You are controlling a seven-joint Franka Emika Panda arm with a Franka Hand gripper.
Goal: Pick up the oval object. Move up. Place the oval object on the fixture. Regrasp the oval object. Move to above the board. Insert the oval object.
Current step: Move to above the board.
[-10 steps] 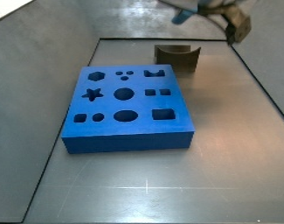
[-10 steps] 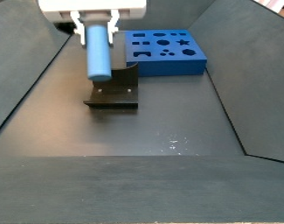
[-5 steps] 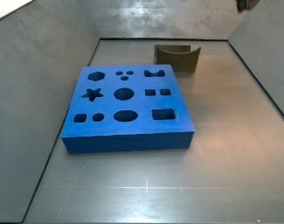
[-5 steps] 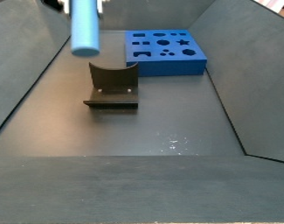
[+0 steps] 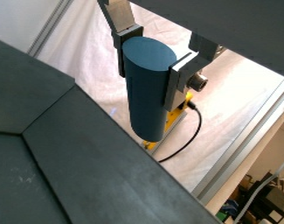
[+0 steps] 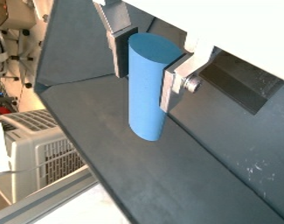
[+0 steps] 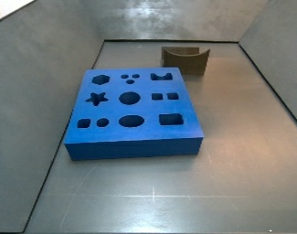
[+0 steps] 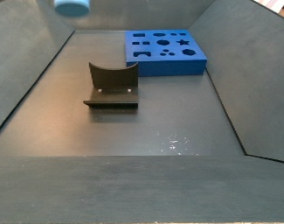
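Wrist views: oval object [image 5: 151, 92] between fingers [image 5: 118, 26].

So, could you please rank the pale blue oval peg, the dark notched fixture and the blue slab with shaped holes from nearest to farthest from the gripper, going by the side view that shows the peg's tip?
1. Pale blue oval peg: in the gripper, top edge.
2. Dark notched fixture: on the floor below.
3. Blue slab with shaped holes: farther back, to the side.

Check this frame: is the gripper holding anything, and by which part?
Yes. The gripper holds the oval object near its upper end, fingers on opposite sides, the rest hanging free, high above the fixture.
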